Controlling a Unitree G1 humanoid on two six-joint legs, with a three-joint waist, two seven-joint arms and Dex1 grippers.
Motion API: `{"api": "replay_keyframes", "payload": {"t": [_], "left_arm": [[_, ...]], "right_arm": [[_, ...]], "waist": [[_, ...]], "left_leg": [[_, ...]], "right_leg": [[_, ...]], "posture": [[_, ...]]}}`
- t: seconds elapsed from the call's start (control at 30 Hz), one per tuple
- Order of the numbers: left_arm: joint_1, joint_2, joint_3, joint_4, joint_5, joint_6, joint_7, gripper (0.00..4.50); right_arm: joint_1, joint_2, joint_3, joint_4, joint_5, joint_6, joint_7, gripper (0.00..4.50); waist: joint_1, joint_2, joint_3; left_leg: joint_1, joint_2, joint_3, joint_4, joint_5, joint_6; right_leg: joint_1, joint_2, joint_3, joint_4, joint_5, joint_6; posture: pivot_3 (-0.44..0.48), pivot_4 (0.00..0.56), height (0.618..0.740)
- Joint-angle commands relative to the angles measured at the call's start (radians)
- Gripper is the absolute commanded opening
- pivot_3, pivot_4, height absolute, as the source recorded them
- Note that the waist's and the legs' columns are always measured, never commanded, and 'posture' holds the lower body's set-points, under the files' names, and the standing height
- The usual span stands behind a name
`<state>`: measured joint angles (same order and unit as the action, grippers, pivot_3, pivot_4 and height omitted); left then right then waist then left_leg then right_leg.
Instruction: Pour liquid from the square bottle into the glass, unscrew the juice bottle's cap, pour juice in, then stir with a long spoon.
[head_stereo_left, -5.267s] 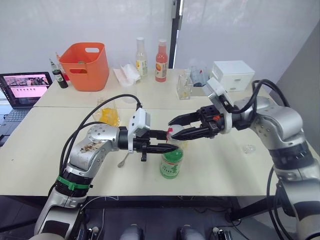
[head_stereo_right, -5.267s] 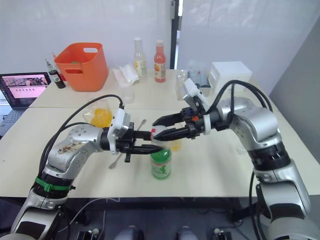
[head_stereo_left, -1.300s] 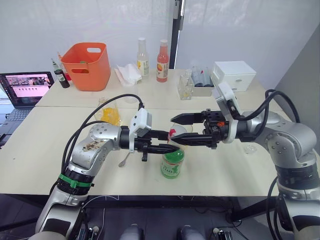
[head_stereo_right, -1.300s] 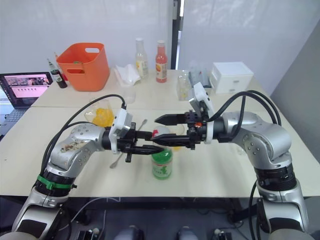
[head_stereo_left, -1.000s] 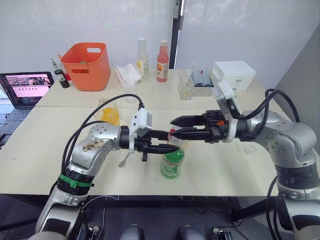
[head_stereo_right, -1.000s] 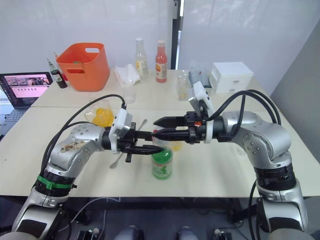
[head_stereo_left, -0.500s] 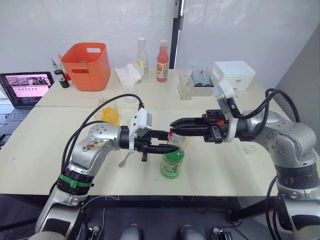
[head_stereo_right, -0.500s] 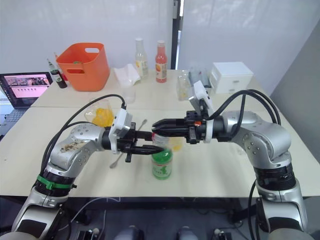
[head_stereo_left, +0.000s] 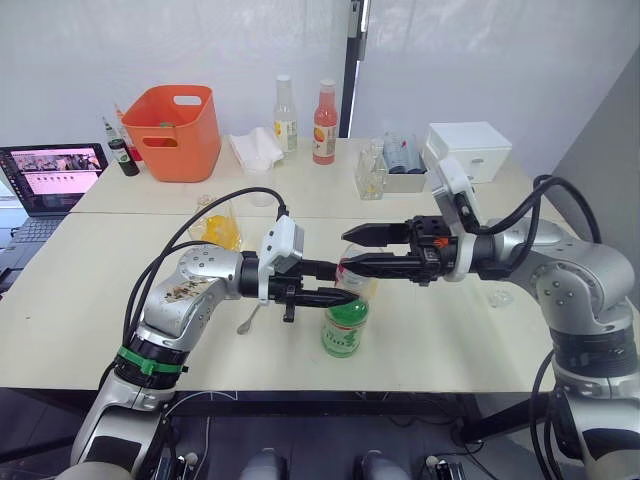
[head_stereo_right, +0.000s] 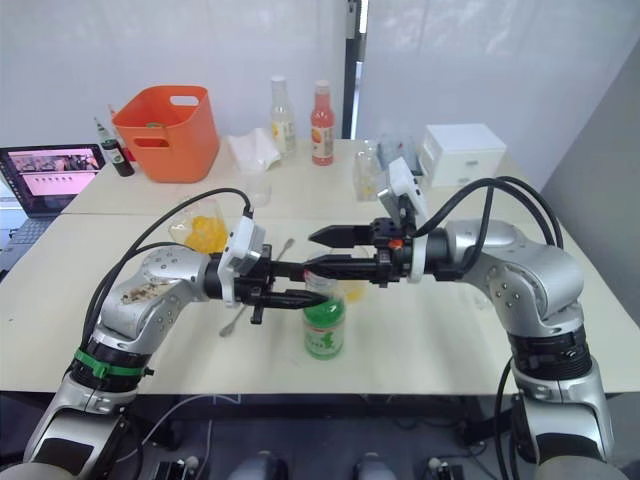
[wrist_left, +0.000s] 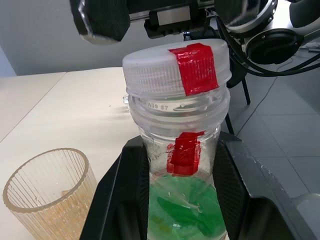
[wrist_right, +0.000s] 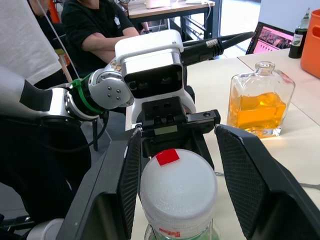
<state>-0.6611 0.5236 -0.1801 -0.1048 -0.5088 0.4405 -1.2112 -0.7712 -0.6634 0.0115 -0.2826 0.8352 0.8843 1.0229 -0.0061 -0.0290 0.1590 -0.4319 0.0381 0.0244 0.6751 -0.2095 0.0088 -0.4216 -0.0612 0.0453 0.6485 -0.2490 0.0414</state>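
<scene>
The green juice bottle (head_stereo_left: 342, 328) stands near the table's front edge, its white cap (wrist_right: 177, 187) with a red mark still on the neck. My left gripper (head_stereo_left: 343, 283) is shut on the bottle's neck just below the cap, one finger (wrist_left: 125, 195) on each side. My right gripper (head_stereo_left: 346, 249) is open, its fingers (wrist_right: 250, 180) spread either side of the cap with a gap. The ribbed glass (wrist_left: 47, 192) stands just behind the bottle. The square bottle (head_stereo_left: 218, 229) with orange liquid stands behind my left arm. The long spoon (head_stereo_right: 229, 322) lies on the table under that arm.
An orange basket (head_stereo_left: 178, 130), a laptop (head_stereo_left: 50, 175), a pale bottle (head_stereo_left: 284, 113), a red-orange bottle (head_stereo_left: 323, 122), a small clear bottle (head_stereo_left: 370, 176) and a white box (head_stereo_left: 465, 150) sit at the back. A clear stopper (head_stereo_left: 497, 297) lies at the right. People (wrist_right: 100, 25) sit beyond the table.
My right gripper closed onto the cap half a second ago and has now opened, its fingers spread off the cap. The left gripper and bottle have not moved.
</scene>
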Motion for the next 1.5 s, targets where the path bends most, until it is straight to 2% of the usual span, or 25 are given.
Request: {"api": "replay_keyframes", "payload": {"t": [0.03, 0.83, 0.87, 0.93, 1.5], "left_arm": [[0.003, 0.015, -0.028, 0.006, 0.028, 0.011, -0.019, 1.34], [0.001, 0.018, -0.026, 0.005, 0.026, 0.014, -0.019, 1.34], [0.001, 0.018, -0.026, 0.005, 0.026, 0.014, -0.019, 1.34], [-0.001, 0.018, -0.026, 0.008, 0.027, 0.014, -0.02, 1.34], [0.003, 0.02, -0.026, 0.008, 0.027, 0.012, -0.024, 1.34]], "right_arm": [[0.005, -0.004, -0.008, -0.008, -0.002, -0.018, 0.014, 2.48], [0.027, 0.006, -0.001, -0.024, -0.027, -0.032, 0.02, 2.48], [0.027, 0.009, -0.005, -0.026, -0.023, -0.032, 0.017, 1.97], [0.026, 0.011, -0.009, -0.025, -0.021, -0.034, 0.014, 1.64], [-0.031, 0.012, -0.078, -0.061, 0.026, -0.027, -0.04, 1.64]], "waist": [[0.0, 0.0, 0.0], [0.0, 0.0, 0.0], [0.0, 0.0, 0.0], [-0.001, 0.0, 0.0], [-0.005, 0.0, 0.0]], "left_leg": [[0.0, 0.0, 0.0, 0.0, 0.0, 0.0], [0.0, 0.0, 0.0, 0.0, 0.0, 0.0], [0.0, 0.0, 0.0, 0.0, 0.0, 0.0], [0.0, 0.0, 0.0, 0.0, 0.0, 0.0], [0.0, 0.0, 0.0, 0.0, 0.0, 0.0]], "right_leg": [[0.0, 0.0, 0.0, 0.0, 0.0, 0.0], [0.0, 0.0, 0.0, 0.0, 0.0, 0.0], [0.0, 0.0, 0.0, 0.0, 0.0, 0.0], [0.0, 0.0, 0.0, 0.0, 0.0, 0.0], [0.0, 0.0, 0.0, 0.0, 0.0, 0.0]], "posture": [[0.0, 0.15, 0.715], [0.0, 0.15, 0.715], [0.0, 0.15, 0.715], [0.0, 0.15, 0.715], [0.0, 0.15, 0.715]]}}
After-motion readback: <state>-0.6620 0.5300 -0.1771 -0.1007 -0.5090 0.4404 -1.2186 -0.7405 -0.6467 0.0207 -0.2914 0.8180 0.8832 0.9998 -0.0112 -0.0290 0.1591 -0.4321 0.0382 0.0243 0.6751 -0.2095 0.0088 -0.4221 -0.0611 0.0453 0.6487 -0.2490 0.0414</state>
